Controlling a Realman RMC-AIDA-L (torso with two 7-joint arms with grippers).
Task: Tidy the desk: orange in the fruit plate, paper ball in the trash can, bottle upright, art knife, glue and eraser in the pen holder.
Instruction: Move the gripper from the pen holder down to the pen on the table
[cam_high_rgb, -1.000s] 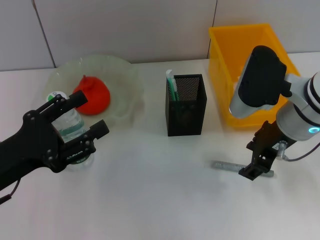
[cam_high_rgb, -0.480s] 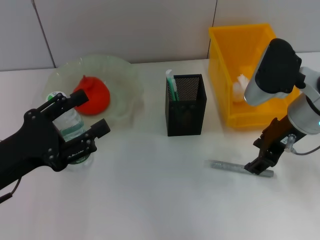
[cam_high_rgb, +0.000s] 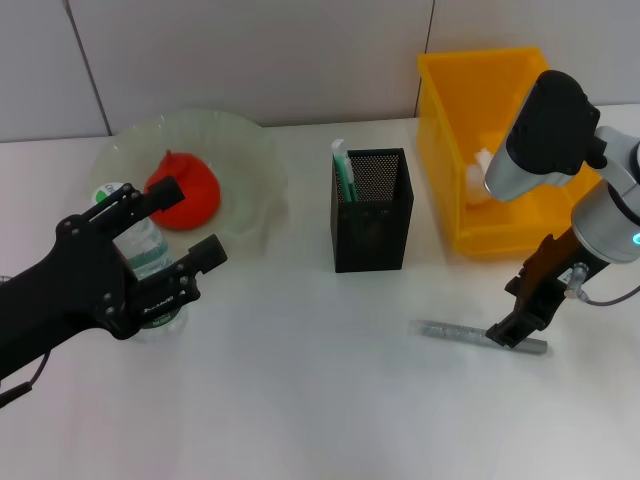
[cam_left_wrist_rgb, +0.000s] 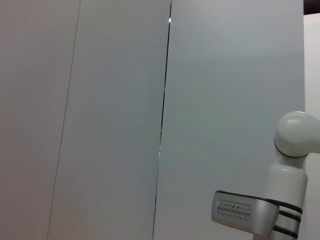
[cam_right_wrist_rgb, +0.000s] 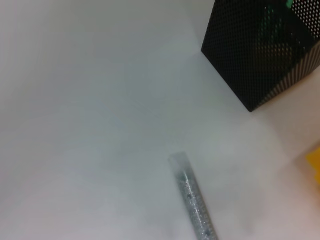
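**Right gripper at the knife, left gripper above the bottle**

Head view: the right gripper is at the right end of the art knife, which lies flat on the desk near its right edge, in front of the yellow trash can. I cannot tell whether its jaws pinch the handle yet. Gripping at the end would leave the long body free to drop into the pen holder, which stands mid-desk and already holds 1 green and white stick. The left gripper has its jaws spread in the air above the bottle, which stands upright just in front of the fruit plate at the desk's back left. The orange rests in that plate, and something pale, likely the paper ball, sits in the trash can.

Left wrist view: only wall panels and part of the robot's body show.

Right wrist view: the knife lies flat and well apart from the pen holder, so a lift and carry is likely needed.
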